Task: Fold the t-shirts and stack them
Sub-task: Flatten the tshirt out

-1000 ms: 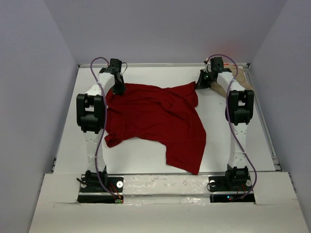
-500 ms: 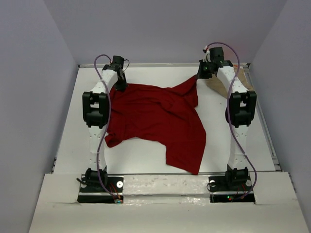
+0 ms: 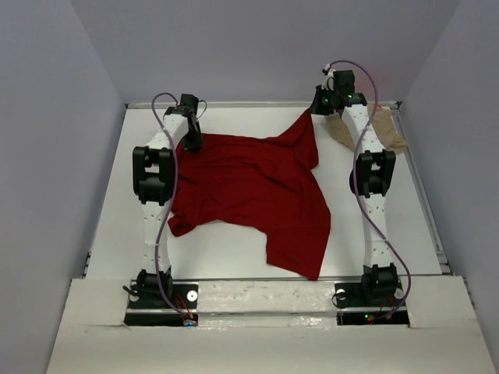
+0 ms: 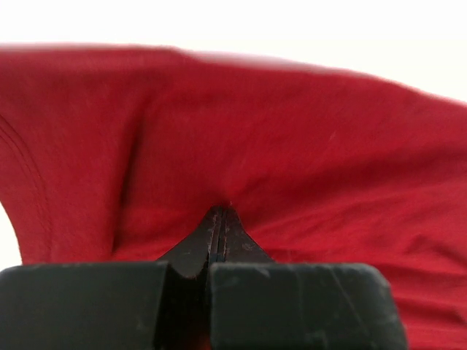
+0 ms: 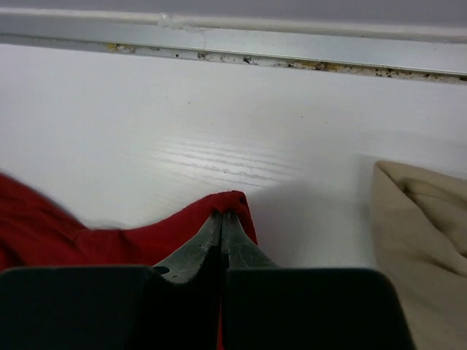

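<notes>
- Spreading out the dark red t-shirt (image 3: 257,187) is judged to be the step in hand. The shirt is sprawled, rumpled, across the middle of the counter (image 3: 234,257), and one long flap is trailed toward the bottom centre of the top view.
- The left hand (image 3: 191,142) is seen at the upper left of the top view, pinched tight on the far edge of the red cloth. In its wrist view the fingertips are pressed together, and a tuck of red fabric is gathered at them.
- The right hand (image 3: 317,109) is seen at the upper right, likewise clamped on a corner of the same shirt. That corner is drawn up into a peak off the counter, and white surface is visible beyond it in the right wrist view.
- Two far points are probably held so that the cloth can be pulled taut and laid flat before any fold is made.
- The tan t-shirt (image 3: 387,131) is found lying at the upper right edge of the top view, just beside the right arm and apart from the red shirt. It is presumably set aside for its turn.
- No fold is yet made and nothing is stacked, so the task is judged to be at an early stage.
</notes>
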